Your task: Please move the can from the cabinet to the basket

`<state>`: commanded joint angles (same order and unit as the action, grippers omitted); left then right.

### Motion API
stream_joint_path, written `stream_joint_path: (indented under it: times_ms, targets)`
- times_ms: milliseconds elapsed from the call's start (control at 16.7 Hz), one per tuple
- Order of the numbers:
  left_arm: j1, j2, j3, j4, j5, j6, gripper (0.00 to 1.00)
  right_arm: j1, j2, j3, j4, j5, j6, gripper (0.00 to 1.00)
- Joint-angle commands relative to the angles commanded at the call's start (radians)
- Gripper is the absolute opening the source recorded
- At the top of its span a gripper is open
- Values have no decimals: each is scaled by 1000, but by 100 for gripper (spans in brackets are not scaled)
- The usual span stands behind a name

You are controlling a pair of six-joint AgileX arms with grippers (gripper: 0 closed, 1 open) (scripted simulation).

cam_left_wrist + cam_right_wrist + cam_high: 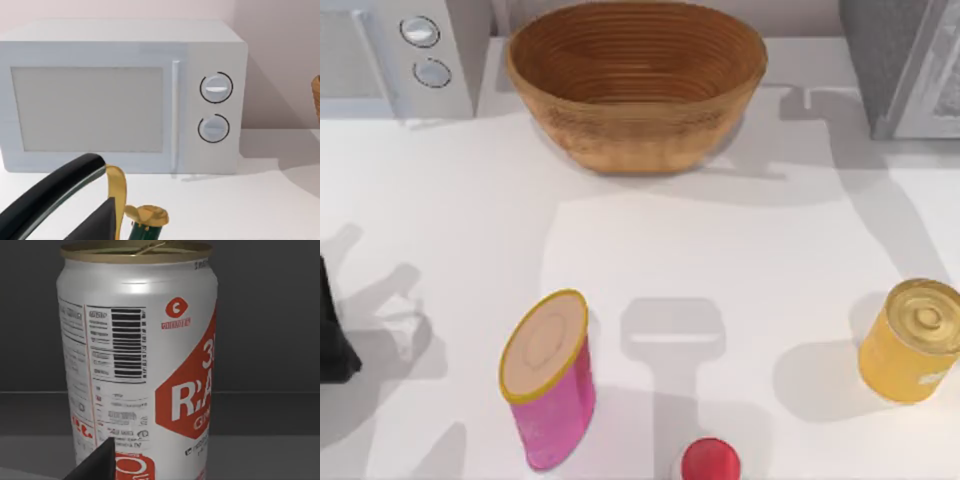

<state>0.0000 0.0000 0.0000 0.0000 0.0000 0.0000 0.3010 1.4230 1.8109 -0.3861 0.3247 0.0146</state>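
Note:
The can (140,365) is slim and silver with a red-and-white label and a barcode. It stands upright on a dark shelf inside the grey cabinet (900,60) at the table's back right. My right gripper (95,465) is right in front of the can, with a dark part of it low against the can's lower side. The basket (636,85), a wide light-brown wicker bowl, sits at the back middle with nothing in it. My left arm (332,335) is parked at the table's left edge, and its gripper (75,200) faces the microwave.
A white microwave (400,50) stands at the back left. A pink yellow-rimmed canister (550,380) stands front left of centre. A squat gold tin (912,340) sits at the right edge, and a red round-topped object (710,462) at the front edge.

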Motion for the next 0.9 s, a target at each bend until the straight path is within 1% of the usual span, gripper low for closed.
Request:
stream_joint_path:
  times_ms: [240, 360, 660, 900]
  targets:
    - [0, 0, 0, 0, 0, 0, 100, 95, 71, 45, 21, 103, 0, 100]
    - [0, 0, 0, 0, 0, 0, 100, 118, 89, 59, 30, 127, 0, 100]
    - [0, 0, 0, 0, 0, 0, 100, 109, 100, 71, 29, 119, 0, 100]
    - [0, 0, 0, 0, 0, 0, 100, 76, 207, 187, 21, 87, 0, 100]
